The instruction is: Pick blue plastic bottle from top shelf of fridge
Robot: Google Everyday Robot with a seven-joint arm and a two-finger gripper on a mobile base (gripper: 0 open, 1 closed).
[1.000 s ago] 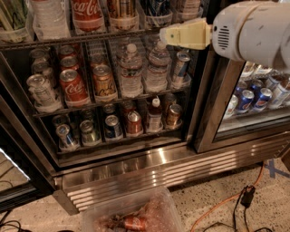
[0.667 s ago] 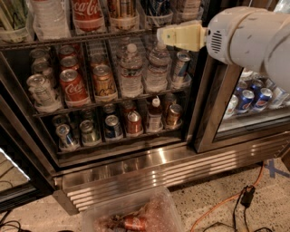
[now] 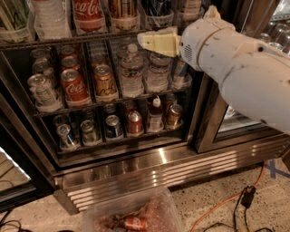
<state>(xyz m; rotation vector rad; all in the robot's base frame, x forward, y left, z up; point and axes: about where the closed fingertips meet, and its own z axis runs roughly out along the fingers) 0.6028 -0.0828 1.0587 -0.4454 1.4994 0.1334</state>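
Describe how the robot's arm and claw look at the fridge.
The arm is a bulky, smooth white shell with rounded segments and a patch of small perforations near the wrist. No cables show on it. The claw is a pale cream wedge tapering to its tip, level with the front rail of the top shelf.

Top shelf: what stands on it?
Bottles in clear trays: a Coca-Cola bottle, a water bottle, darker ones further right. The tool sits at the top shelf rail; the arm hides its right end.
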